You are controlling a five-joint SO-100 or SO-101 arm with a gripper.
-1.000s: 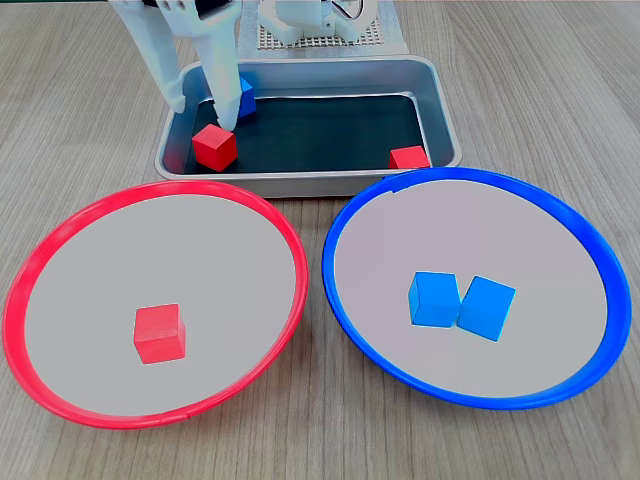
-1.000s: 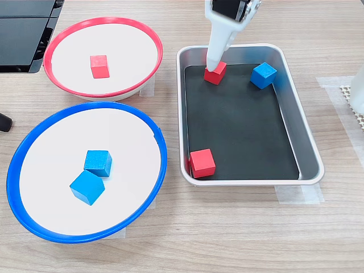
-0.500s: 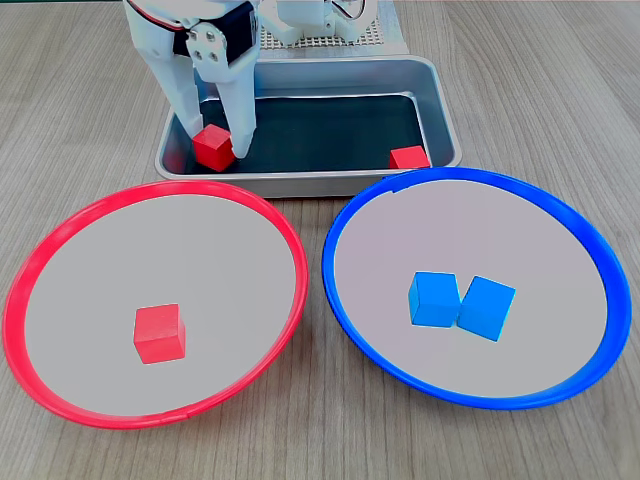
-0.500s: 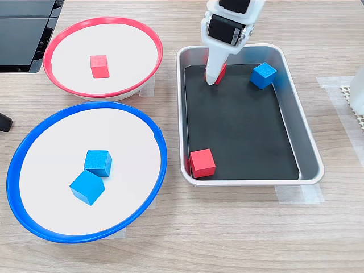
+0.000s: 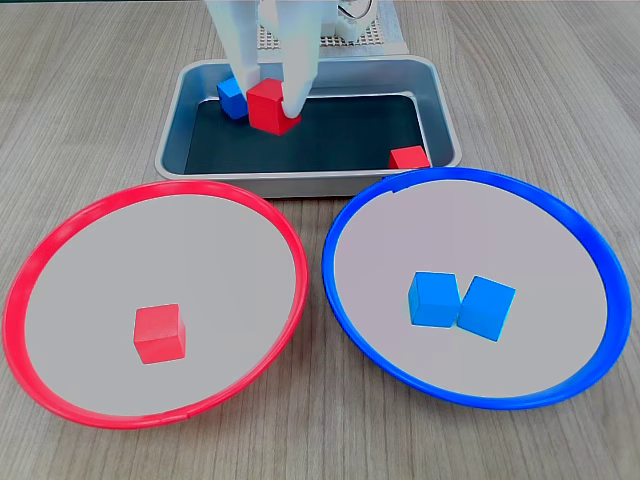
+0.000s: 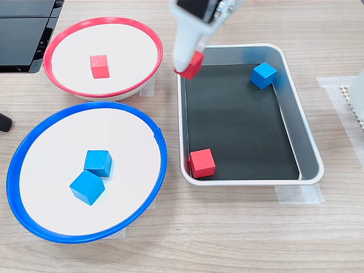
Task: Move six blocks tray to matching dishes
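Gripper [image 5: 270, 100] clamped on red block [image 6: 191, 63], lifted.
Block hangs over tray [image 6: 310, 153] rim, 3 o'clock of red-rimmed dish [image 6: 68, 94].

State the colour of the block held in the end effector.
Red block, clearest in a fixed view, between the end effector's fingers.

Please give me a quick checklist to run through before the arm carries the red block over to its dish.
1. Tool shut on red block: ok.
2. Block lifted clear of tray: ok.
3. Red dish has free room beside the block already in it: ok.
4. Path from tray to red dish unobstructed: ok.
5. Grip firm enough for the carry: cannot tell.
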